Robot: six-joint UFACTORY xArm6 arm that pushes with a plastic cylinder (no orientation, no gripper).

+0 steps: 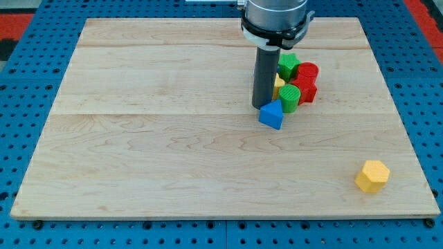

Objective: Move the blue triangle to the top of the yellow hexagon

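The blue triangle lies a little right of the board's middle. The yellow hexagon sits near the board's bottom right corner, far from the triangle. My tip stands right at the triangle's upper left edge, touching or nearly touching it. The rod rises from there to the arm's grey wrist at the view's top.
A tight cluster sits just above and right of the blue triangle: a green block, a red cylinder, a red block, a green cylinder and a yellow block partly hidden by the rod. The wooden board ends near the hexagon.
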